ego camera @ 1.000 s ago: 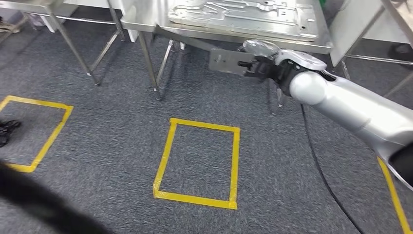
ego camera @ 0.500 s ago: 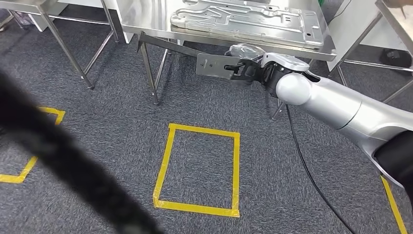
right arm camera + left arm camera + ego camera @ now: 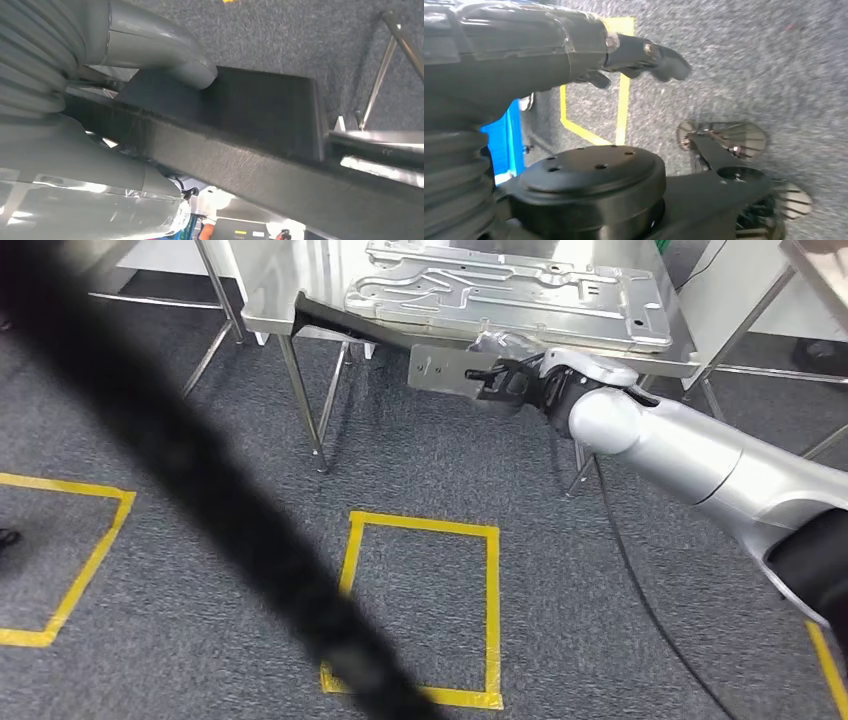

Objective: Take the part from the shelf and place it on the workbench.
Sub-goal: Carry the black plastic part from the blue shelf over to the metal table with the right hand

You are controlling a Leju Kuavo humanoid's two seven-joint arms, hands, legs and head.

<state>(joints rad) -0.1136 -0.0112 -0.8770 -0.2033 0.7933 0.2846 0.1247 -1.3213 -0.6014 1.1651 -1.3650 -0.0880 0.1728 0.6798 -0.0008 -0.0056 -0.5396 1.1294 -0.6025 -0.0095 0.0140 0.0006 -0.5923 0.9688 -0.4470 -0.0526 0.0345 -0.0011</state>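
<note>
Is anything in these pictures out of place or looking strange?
One thing: a thick, blurred dark band crosses the head view diagonally, hiding part of the floor. Otherwise, the right robot hand holds the part beside the workbench.

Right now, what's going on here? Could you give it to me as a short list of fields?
right hand: grips a long dark part, held out level toward the table
part's far end: at the table edge
on table: a large embossed metal plate
left hand: holds nothing, hangs over the carpet
floor: grey carpet with yellow tape squares
</note>
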